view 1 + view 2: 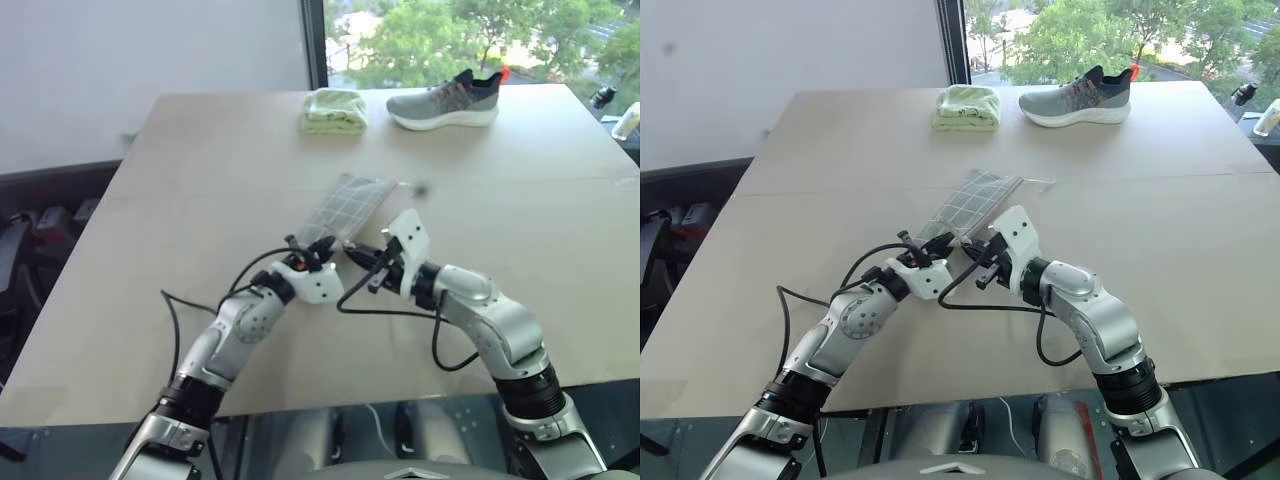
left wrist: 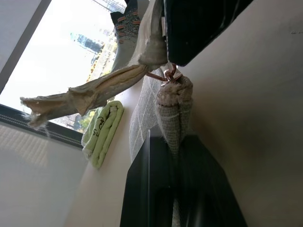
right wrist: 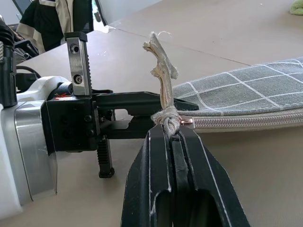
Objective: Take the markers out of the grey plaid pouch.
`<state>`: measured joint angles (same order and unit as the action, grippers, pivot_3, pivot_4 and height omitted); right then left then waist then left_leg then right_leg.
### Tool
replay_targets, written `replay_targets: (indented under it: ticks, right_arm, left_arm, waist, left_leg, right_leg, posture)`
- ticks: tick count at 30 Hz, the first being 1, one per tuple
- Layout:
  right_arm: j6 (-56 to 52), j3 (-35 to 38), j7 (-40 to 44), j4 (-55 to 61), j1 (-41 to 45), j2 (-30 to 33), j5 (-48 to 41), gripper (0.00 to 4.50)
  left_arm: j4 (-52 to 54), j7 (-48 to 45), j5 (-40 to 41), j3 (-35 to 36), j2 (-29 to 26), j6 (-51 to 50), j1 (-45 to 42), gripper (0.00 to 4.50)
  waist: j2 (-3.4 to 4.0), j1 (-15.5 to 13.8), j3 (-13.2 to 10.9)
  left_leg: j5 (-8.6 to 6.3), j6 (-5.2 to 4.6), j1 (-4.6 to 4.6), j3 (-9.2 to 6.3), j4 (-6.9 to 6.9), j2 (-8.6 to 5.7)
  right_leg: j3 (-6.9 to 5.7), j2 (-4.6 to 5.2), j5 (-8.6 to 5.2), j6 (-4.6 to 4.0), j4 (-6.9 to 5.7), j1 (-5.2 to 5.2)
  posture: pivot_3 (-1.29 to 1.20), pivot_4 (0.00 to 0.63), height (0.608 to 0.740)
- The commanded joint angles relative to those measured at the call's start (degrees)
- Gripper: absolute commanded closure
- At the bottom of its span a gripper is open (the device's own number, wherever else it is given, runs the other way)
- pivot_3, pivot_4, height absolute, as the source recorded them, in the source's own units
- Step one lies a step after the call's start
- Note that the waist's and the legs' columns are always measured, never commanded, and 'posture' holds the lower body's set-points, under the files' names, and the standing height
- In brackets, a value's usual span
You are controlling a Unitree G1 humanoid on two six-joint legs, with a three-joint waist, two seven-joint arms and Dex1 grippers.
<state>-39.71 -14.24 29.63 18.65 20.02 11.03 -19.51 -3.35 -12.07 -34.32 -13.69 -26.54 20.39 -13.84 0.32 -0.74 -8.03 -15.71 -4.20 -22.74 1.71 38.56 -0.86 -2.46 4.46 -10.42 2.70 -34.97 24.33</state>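
The grey plaid pouch (image 1: 350, 202) lies flat in the middle of the table, its near end lifted between my two grippers. My left gripper (image 1: 321, 252) is shut on the pouch's near end (image 2: 173, 113), fingers level. My right gripper (image 3: 173, 135) is shut on the knot of the frayed cream cord (image 3: 161, 61) at the pouch's zip pull, right beside the left gripper's fingers (image 3: 137, 98). The zip edge (image 3: 246, 120) looks closed. The markers are hidden.
At the table's far side lie a folded light-green cloth (image 1: 333, 110) and a grey sneaker (image 1: 445, 100). The tan table (image 1: 200, 180) spreads wide around the pouch. Black cables loop from both wrists over the near part of the table.
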Motion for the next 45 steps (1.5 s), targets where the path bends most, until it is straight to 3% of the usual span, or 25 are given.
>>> replay_targets:
  ticks: [1, 11, 19, 29, 45]
  right_arm:
    - [0.8, 1.0, -0.8, 2.4, 0.0, -0.7, -0.9, 4.5]
    - [-0.8, 13.8, -14.6, -2.6, 1.4, -9.1, -3.0, 4.5]
    - [3.3, 15.9, -18.9, -7.9, 2.5, -6.6, 1.6, 4.5]
    - [10.5, 28.7, -35.5, -14.0, 5.8, -11.0, 2.9, 4.5]
    - [16.2, 34.1, -48.9, -16.6, 5.5, -10.4, 1.1, 4.5]
  left_arm:
    - [1.2, -0.4, 0.7, -0.5, -0.1, -0.2, 1.1, 4.46]
    - [6.7, -1.0, 4.2, 1.3, -1.2, 1.8, 3.3, 4.46]
    - [10.3, -1.8, 6.9, 2.3, -1.5, 2.0, 3.7, 4.46]
    - [11.6, -2.2, 8.6, 2.3, -2.1, 3.3, 5.1, 4.46]
    - [11.6, -3.6, 11.0, 2.0, -1.7, 4.6, 5.3, 4.46]
  waist:
    - [0.0, 0.0, 0.0]
    - [0.0, 0.0, 0.0]
    - [0.01, 0.2, 0.0]
    - [0.02, 0.8, 0.0]
    - [0.02, 1.5, 0.0]
  left_leg:
    - [-0.01, -0.01, 0.0, 0.0, 0.0, 0.0]
    - [0.0, 0.02, -0.03, 0.0, -0.01, 0.01]
    - [0.01, 0.02, -0.03, 0.01, -0.04, -0.01]
    - [0.01, 0.02, -0.02, 0.03, -0.06, 0.01]
    - [0.01, 0.02, -0.02, 0.08, -0.06, 0.02]
  right_leg:
    - [0.0, 0.0, 0.0, 0.0, 0.0, 0.0]
    - [0.02, 0.03, 0.0, -0.01, 0.0, 0.03]
    - [0.04, 0.02, 0.0, -0.01, 0.01, 0.05]
    - [0.07, -0.04, 0.0, -0.01, -0.03, 0.06]
    - [0.15, -0.07, 0.0, -0.01, -0.04, 0.07]
  posture:
    - [0.0, 0.15, 0.74]
    - [0.0, 0.15, 0.74]
    - [0.0, 0.15, 0.74]
    - [0.0, 0.15, 0.74]
    - [0.0, 0.15, 0.74]
